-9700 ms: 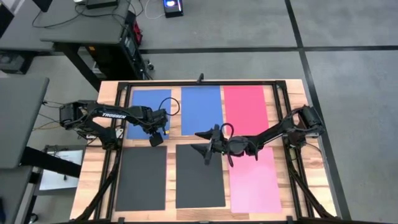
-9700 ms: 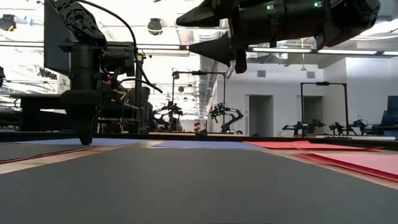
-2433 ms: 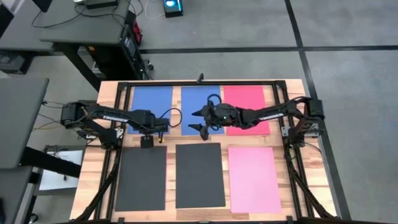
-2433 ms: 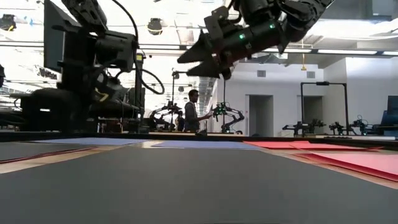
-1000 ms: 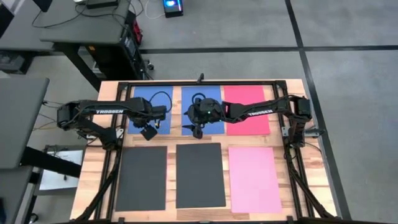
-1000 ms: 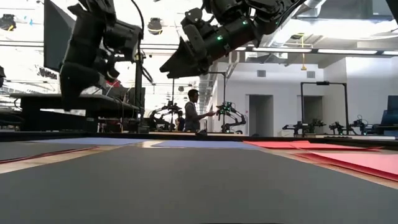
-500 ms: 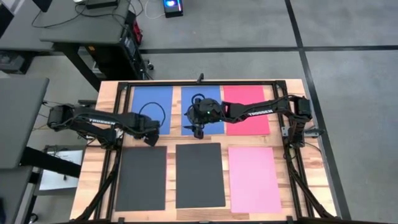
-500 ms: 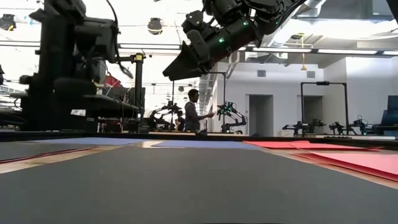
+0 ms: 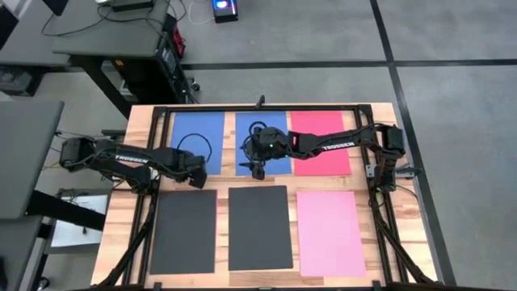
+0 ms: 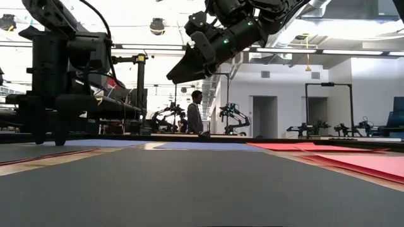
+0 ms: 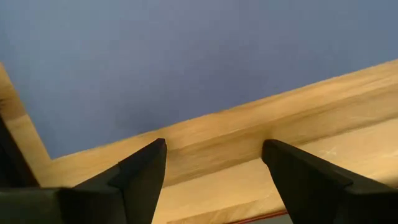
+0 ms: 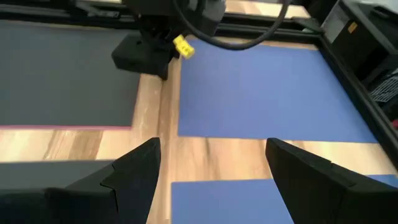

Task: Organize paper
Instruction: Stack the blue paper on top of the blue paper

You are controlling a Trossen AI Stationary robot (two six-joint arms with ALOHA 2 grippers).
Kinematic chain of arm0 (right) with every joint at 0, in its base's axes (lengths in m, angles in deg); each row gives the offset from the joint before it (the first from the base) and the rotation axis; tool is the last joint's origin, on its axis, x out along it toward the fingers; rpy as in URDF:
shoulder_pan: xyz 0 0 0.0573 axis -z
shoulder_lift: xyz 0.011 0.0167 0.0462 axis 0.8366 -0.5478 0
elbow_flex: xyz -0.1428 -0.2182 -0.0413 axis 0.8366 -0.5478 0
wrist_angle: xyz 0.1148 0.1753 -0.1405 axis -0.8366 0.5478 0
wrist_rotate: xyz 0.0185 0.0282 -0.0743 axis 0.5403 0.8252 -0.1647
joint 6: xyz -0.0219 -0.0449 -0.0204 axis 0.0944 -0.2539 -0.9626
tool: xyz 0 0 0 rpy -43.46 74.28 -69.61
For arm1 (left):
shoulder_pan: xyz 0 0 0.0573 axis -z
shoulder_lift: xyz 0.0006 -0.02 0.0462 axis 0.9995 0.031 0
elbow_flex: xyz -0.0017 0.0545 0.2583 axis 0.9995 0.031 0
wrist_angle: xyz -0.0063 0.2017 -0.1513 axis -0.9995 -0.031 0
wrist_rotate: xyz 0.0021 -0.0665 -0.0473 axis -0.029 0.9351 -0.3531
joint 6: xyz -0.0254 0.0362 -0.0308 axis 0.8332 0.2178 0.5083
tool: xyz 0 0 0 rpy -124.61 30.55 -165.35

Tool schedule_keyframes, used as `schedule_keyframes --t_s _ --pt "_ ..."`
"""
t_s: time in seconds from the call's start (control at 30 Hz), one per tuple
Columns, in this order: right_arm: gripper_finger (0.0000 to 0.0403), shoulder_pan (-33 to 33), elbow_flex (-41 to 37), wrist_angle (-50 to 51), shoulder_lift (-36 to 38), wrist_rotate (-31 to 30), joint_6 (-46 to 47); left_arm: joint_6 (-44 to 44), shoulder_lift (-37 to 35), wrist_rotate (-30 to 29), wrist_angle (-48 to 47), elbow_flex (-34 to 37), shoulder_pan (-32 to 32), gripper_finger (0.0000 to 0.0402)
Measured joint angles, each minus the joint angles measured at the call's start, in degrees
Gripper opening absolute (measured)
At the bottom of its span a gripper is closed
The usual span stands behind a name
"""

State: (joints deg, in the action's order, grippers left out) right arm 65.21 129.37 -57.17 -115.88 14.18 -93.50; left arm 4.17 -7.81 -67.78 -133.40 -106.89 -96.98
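Your left end effector (image 9: pixel 196 179) is hanging partly open and empty over the wooden worktop (image 9: pixel 222 182), one blue sheet (image 9: pixel 199 142) just beyond it and a dark grey sheet (image 9: pixel 183 231) just behind. Your right end effector (image 9: pixel 258 171), also open and empty, is hovering over another blue sheet (image 9: pixel 262 121).

Your wooden surface (image 9: pixel 383 242) sits inside a black metal frame (image 9: pixel 262 107), on a grey floor crossed by dark lines (image 9: pixel 388 44). Off its far left corner stands a dark grey desk (image 9: pixel 113 36) with a black box on top (image 9: pixel 131 5). Across the room behind, you can see a person (image 10: pixel 194 112) standing beside what looks like another robot arm (image 10: pixel 228 116).
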Motion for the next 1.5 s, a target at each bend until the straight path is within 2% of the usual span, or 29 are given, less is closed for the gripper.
schedule_keyframes --t_s 0.37,0.67,0.8,1.0,1.17,1.37,1.5 --pt "0.0279 1.03 -0.02 -5.14 -5.63 0.04 0.34 -4.73 0.13 -4.03 6.95 0.18 -4.28 0.0258" --pt "0.0279 0.26 0.0 -10.26 -8.7 0.24 -0.08 -6.81 0.26 -8.03 10.44 0.29 -4.56 0.0258" --pt "0.0279 0.62 0.49 -10.69 -8.7 0.03 -5.42 -8.4 0.28 -8.18 11.02 0.3 -5.34 0.0258" --pt "0.0279 0.57 5.68 -5.52 -8.74 -5.73 -16.95 -9.85 0.26 -8.0 11.33 0.29 -6.72 0.0258" --pt "0.0279 0.62 9.65 -2.14 -9.28 -7.15 -22.0 -9.91 0.26 -7.99 11.33 0.29 -6.99 0.0258" --pt "0.0279 0.58 19.98 6.15 -19.1 -9.68 -24.08 -10.9 0.26 -7.98 12.18 0.3 -7.01 0.0258" --pt "0.0279 0.33 30.18 13.83 -27.07 -15.66 -25.2 -11.18 0.24 -7.86 12.39 0.29 -7.03 0.0258"
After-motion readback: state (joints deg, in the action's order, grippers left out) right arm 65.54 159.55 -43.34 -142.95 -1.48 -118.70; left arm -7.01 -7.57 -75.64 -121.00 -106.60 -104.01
